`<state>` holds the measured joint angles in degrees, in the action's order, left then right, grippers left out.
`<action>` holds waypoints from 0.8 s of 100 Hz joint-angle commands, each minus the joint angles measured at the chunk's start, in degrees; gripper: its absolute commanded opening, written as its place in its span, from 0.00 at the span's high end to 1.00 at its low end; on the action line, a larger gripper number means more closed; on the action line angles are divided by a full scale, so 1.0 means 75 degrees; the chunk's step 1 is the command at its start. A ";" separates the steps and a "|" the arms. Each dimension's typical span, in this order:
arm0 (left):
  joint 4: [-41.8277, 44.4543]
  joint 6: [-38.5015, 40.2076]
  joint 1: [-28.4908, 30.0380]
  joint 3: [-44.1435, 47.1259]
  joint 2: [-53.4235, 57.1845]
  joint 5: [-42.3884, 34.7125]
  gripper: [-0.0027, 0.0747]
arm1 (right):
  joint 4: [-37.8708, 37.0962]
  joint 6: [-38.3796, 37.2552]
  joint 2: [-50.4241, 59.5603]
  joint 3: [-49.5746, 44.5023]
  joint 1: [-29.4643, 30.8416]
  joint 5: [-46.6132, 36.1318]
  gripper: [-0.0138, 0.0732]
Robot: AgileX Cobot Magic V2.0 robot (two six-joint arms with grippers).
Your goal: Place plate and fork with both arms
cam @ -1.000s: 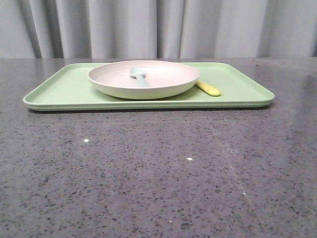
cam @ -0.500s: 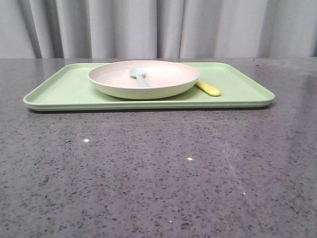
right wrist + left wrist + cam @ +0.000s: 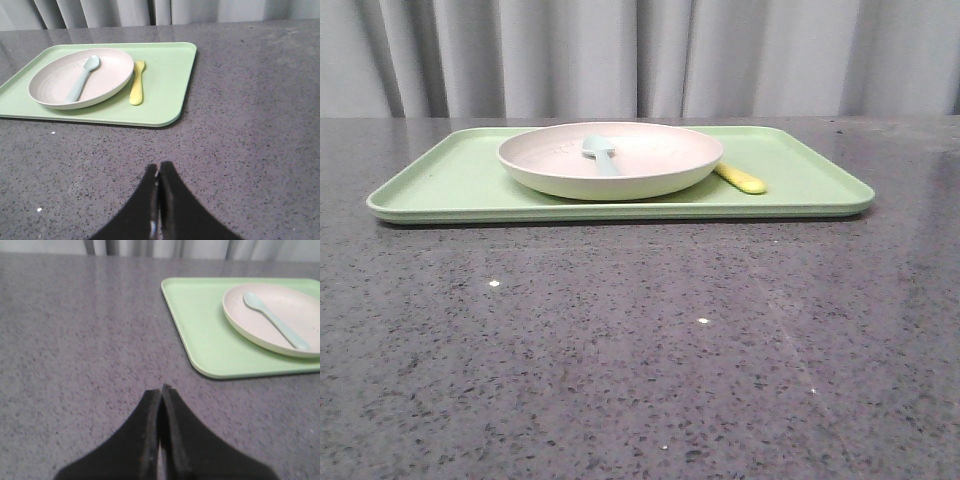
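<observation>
Speckled grey table point(image 3: 640, 350), pale curtain point(image 3: 640, 55) behind

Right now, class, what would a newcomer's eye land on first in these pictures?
First, the light-green tray lying flat on the dark speckled table. On it sits the plate with a pale blue spoon lying inside, and the yellow fork lies on the tray beside the plate, on its right.

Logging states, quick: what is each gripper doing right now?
Left gripper: closed, holding nothing.
Right gripper: closed, holding nothing.
</observation>
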<state>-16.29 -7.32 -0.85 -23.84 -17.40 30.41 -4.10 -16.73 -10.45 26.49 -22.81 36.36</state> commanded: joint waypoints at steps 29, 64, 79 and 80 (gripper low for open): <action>0.1516 0.0630 0.0025 0.1229 0.0950 -0.2985 0.99 | -0.0147 0.0013 -0.0075 0.0185 0.0049 -0.0625 0.92; 0.1709 0.0864 0.0025 0.2590 0.2094 -0.3513 0.99 | -0.0147 0.0013 -0.0075 0.0185 0.0049 -0.0625 0.92; 0.1725 0.1165 0.0025 0.3189 0.2612 -0.3598 0.99 | -0.0147 0.0013 -0.0075 0.0185 0.0049 -0.0625 0.92; 0.1725 0.1165 0.0025 0.3245 0.2598 -0.3634 0.99 | -0.0147 0.0013 -0.0075 0.0185 0.0049 -0.0625 0.92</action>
<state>-3.41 0.00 -0.85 -0.31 0.21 9.37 -4.10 -16.73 -10.45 26.49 -22.81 36.36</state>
